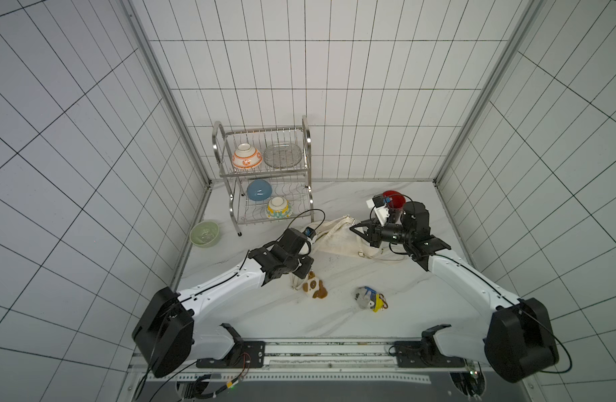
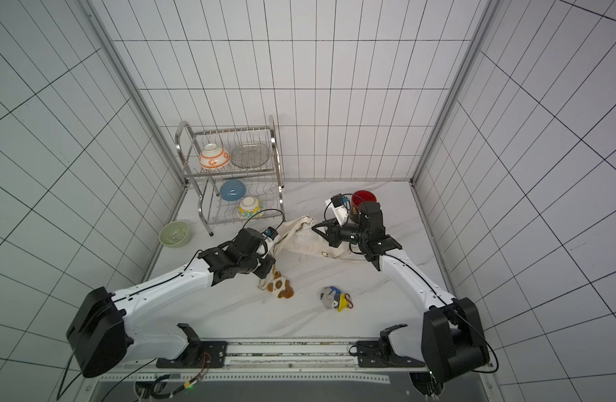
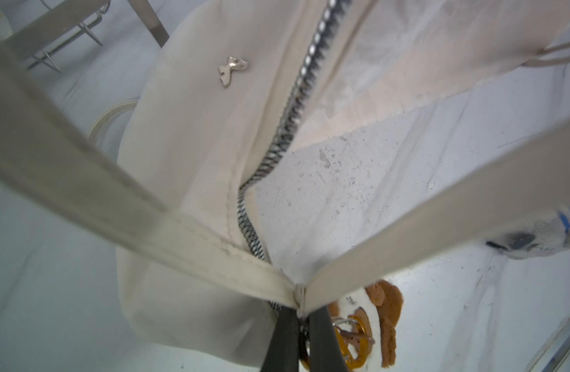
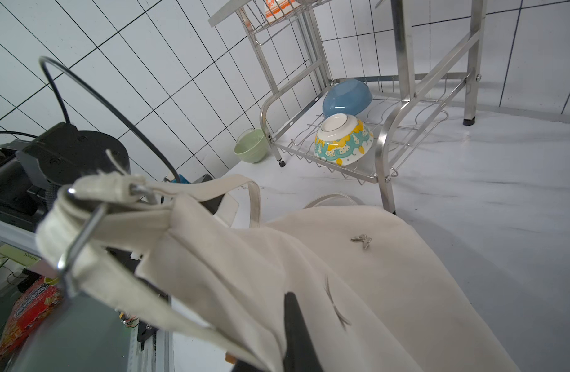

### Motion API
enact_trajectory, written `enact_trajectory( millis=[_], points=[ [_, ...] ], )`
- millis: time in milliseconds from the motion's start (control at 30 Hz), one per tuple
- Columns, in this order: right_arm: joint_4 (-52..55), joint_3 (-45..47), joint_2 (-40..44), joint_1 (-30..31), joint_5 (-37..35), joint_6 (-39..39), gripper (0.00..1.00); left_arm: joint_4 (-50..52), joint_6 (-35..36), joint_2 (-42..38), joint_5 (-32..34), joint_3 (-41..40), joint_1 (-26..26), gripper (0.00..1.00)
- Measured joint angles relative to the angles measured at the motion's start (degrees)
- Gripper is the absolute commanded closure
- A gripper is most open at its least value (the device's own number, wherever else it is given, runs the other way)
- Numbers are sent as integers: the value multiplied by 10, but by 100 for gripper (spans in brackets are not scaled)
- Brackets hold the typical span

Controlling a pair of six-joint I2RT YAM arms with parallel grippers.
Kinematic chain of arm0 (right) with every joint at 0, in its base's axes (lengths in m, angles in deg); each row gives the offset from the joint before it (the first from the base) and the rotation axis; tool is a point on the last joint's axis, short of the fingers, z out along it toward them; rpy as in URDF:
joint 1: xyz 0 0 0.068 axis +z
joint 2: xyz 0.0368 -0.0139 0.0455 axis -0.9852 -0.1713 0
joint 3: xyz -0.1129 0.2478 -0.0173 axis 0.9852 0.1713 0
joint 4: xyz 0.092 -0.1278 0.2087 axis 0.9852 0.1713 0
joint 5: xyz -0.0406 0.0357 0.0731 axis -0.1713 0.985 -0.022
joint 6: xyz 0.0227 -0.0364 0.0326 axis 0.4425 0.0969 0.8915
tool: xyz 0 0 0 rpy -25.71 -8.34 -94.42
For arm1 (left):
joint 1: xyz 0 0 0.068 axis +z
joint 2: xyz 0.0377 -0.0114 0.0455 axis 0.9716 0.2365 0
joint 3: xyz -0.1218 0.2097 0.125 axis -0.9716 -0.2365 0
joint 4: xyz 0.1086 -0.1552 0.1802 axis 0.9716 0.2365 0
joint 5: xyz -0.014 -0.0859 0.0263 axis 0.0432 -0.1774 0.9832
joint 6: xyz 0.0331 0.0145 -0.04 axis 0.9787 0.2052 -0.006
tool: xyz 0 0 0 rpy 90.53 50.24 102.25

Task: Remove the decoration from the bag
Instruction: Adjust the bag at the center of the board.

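We see marble bench (image 1: 334,313), dish rack (image 1: 226,167) at back-left corner. Cream bag (image 1: 338,236) mid-bench, raised, slack between arms. Right fingers (image 4: 295,322) clamped on bag fabric. Left fingers (image 3: 290,331) pinching bag corner where straps (image 3: 212,254) meet. Plush dog (image 1: 315,287) with gold clip (image 3: 348,360) just beside left fingers.

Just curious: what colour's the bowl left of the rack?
Pale green bowl, best in a top view.

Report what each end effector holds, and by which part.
The left end effector is shut on the bag where its straps meet, at the zipper end. The right end effector is shut on a fold of the bag's cloth.
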State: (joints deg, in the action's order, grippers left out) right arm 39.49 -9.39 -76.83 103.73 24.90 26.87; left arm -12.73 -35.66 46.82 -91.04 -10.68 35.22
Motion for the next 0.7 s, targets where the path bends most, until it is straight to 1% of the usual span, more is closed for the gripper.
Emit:
enact_trajectory(
  millis=[133,267,367,433,567,633,700],
  points=[
    [-1,0,0,0,0,0,100,20,0,0,-6,17,0,100],
    [11,-4,-2,-4,-4,-11,100,56,0,-9,-29,55,1,100],
    [30,-17,-13,-5,-17,-22,93,69,-5,-35,-56,79,5,100],
    [51,-33,-27,-5,-26,-32,88,71,-12,-56,-81,94,13,100],
    [100,-73,-57,-7,-43,-50,64,64,-29,-76,-110,134,34,100],
    [133,-96,-61,-7,-55,-59,54,50,-33,-75,-111,153,38,100],
    [166,-118,-61,-8,-64,-67,51,37,-35,-75,-110,162,39,100]
  ],
)
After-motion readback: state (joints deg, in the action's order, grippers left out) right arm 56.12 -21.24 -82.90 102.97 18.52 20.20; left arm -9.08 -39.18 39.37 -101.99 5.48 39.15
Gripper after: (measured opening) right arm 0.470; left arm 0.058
